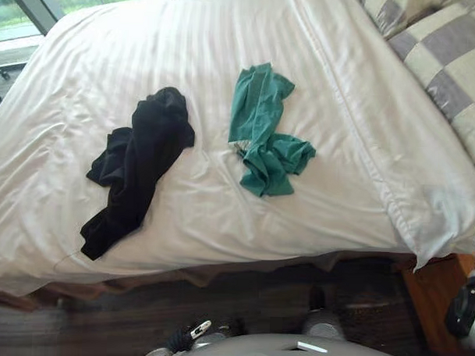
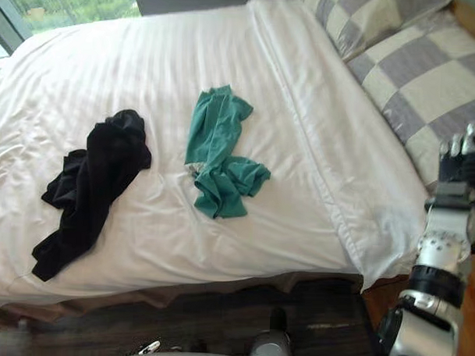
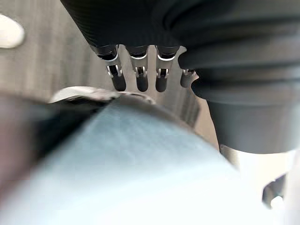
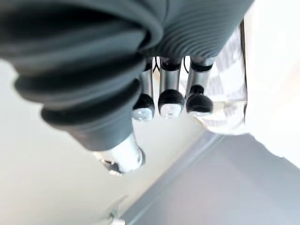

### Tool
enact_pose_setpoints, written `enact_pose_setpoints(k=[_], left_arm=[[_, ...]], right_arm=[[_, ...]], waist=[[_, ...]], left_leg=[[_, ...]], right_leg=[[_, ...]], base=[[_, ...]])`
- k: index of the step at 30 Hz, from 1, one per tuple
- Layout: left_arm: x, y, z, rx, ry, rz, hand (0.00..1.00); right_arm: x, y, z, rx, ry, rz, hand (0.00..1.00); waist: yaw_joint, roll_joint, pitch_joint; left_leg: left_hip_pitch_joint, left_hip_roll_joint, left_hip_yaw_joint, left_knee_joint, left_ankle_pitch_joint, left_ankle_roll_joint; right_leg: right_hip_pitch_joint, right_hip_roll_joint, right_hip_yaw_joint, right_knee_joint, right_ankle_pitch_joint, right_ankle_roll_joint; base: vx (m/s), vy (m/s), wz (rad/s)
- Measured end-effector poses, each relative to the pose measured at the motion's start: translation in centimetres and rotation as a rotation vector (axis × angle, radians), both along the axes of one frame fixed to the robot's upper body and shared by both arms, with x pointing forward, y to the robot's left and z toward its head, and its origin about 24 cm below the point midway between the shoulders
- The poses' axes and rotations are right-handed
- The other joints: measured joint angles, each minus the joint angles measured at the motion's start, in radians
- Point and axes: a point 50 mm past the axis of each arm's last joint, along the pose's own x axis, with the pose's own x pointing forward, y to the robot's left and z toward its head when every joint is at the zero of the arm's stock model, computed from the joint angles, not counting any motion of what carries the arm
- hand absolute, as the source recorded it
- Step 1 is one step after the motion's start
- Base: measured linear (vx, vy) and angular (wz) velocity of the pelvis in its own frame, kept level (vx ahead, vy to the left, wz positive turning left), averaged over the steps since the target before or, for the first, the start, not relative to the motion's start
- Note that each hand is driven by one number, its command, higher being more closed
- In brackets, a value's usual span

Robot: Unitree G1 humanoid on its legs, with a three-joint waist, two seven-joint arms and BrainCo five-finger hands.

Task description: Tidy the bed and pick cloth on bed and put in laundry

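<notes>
I log, on bed (image 1: 347,182): black cloth (image 1: 136,163) left, green cloth (image 1: 262,136) centre, crumpled, ungrasped; left hand (image 3: 139,77) fingers straight, right hand (image 2: 456,166) fingers curled, empty.

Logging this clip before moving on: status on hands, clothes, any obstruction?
Left hand open, empty. Right hand closed, raised beside bed. Black cloth and green cloth apart on bed, untouched. Nothing covering them.

I'm counting 1 black cloth (image 1: 136,163), 1 green cloth (image 1: 262,132) and 2 checked pillows (image 2: 428,91) lying on 1 bed (image 1: 227,37).
</notes>
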Motion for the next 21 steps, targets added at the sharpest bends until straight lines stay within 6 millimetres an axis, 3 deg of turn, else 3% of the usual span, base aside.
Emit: enact_pose_setpoints(k=[2, 4, 9, 13, 18, 20, 21], left_arm=[[1.9, -0.6, 0.3, -0.027, -0.065, 0.01, 0.0], [3.5, -1.0, 0.8, -0.052, -0.125, 0.013, 0.0], [5.5, -0.9, 1.6, -0.083, -0.2, 0.008, 0.0], [6.7, -1.0, 2.0, -0.094, -0.242, -0.009, 0.0], [8.0, -0.9, 2.5, -0.077, -0.296, 0.0, 0.0], [7.8, -0.6, 2.4, -0.072, -0.292, 0.007, 0.0], [7.7, -0.4, 2.4, -0.07, -0.285, 0.009, 0.0]], right_arm=[[0.0, 0.2, 2.4, -0.021, -0.088, -0.007, 1.0], [-0.2, 0.5, 3.1, -0.019, -0.148, -0.004, 1.0], [-1.2, 1.6, 3.4, 0.002, -0.226, -0.011, 1.0], [-2.2, -0.3, -1.3, 0.127, -0.092, -0.089, 1.0], [-3.0, 0.2, -6.4, 0.158, -0.012, -0.063, 1.0], [-3.9, 0.7, -10.2, 0.192, 0.08, -0.08, 1.0], [-4.6, 1.3, -13.6, 0.245, 0.174, -0.09, 1.0]], waist=[[0.008, 0.029, 0.071], [0.016, 0.047, 0.125], [0.016, 0.065, 0.204], [0.011, 0.073, 0.25], [-0.004, 0.057, 0.256], [-0.005, 0.046, 0.259], [-0.004, 0.038, 0.26]], left_leg=[[-0.068, 0.006, -0.001, 0.059, -0.008, 0.001], [-0.127, 0.015, -0.001, 0.126, -0.025, -0.004], [-0.28, 0.043, 0.041, 0.342, -0.125, 0.003], [-0.358, 0.061, 0.084, 0.452, -0.184, 0.012], [-0.363, 0.08, 0.117, 0.49, -0.204, 0.016], [-0.346, 0.087, 0.125, 0.486, -0.205, 0.016], [-0.328, 0.094, 0.138, 0.482, -0.206, 0.015]], right_leg=[[-0.073, -0.008, 0.004, 0.065, -0.02, -0.007], [-0.14, -0.014, 0.019, 0.148, -0.053, -0.013], [-0.337, -0.028, 0.072, 0.389, -0.158, -0.018], [-0.446, -0.026, 0.119, 0.489, -0.193, -0.019], [-0.464, -0.018, 0.141, 0.509, -0.194, -0.02], [-0.445, -0.009, 0.137, 0.499, -0.194, -0.02], [-0.428, -0.005, 0.137, 0.492, -0.194, -0.02]], base=[[-0.06, -0.036, 0.14], [-0.07, -0.065, 0.07], [-0.05, -0.055, -0.1], [-0.02, 0.006, -0.23], [0.0, 0.014, -0.17], [0.0, -0.008, -0.03], [-0.01, -0.015, -0.13]])
